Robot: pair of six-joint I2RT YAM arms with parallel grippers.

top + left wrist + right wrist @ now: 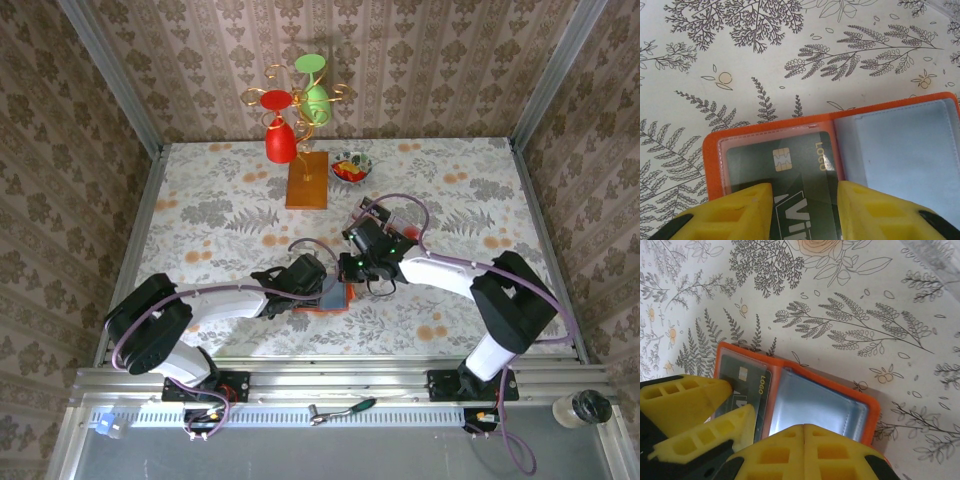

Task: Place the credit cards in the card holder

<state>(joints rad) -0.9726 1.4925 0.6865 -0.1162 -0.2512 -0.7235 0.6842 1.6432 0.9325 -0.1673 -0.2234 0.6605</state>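
step: seating card | left gripper jaws part open over dark credit card, half inside left pocket | right gripper jaws together, I judge pinning open card holder flat | holder: mid-bench, toward near edge

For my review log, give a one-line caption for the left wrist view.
Left gripper stays part open over a dark card in the left clear pocket of the open orange card holder on the floral tablecloth.
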